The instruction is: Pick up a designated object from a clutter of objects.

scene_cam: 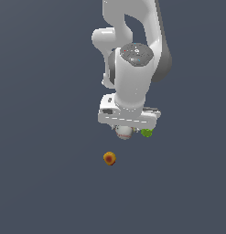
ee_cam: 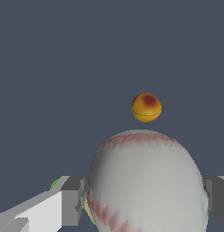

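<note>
Baseball (ee_cam: 147,183), white with faint red stitching, lies directly between the two fingers of the gripper (ee_cam: 145,204); in the wrist view one finger (ee_cam: 70,201) stands just beside one flank of the ball and the other (ee_cam: 217,199) just beside the opposite flank; whether either pad already presses the leather cannot be told, so the jaws read as apart around the ball rather than clamped on it. In the exterior view the gripper (scene_cam: 125,132) hangs low over the dark surface (scene_cam: 41,183), near its middle, with the ball's pale curve showing beneath the hand; a round ball offers no long axis, so no wrist turn seems needed; the coming move likely turns on closing squarely across its middle. Orange ball (scene_cam: 109,158) sits apart toward the near edge; green block (scene_cam: 147,132) lies just beside the hand; a sliver of yellow-green pad (ee_cam: 88,210) shows beside the ball; open surface surrounds the group.
</note>
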Robot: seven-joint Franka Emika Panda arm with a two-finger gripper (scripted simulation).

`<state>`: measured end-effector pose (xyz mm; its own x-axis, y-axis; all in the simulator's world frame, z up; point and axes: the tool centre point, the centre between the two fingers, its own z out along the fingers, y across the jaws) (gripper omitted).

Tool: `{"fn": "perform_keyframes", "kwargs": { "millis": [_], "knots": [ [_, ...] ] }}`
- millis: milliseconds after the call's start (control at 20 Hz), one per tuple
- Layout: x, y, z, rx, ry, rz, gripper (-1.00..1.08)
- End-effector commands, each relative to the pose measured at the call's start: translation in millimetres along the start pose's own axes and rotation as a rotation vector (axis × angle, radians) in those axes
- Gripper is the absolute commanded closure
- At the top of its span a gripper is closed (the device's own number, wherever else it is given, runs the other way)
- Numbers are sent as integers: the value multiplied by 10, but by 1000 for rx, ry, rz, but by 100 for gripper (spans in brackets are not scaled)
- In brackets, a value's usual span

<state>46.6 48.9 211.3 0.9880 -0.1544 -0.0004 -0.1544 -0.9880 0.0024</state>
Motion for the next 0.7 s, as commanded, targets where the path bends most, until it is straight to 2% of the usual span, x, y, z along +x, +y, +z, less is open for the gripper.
{"fn": "perform_keyframes", "kwargs": {
  "millis": [0, 400, 650],
  "knots": [
    [1, -211, -259, 0, 1, 1, 108],
    [23, -864, -1011, 0, 1, 1, 108],
    [46, -1184, -1374, 1, 1, 1, 108]
  ]
}}
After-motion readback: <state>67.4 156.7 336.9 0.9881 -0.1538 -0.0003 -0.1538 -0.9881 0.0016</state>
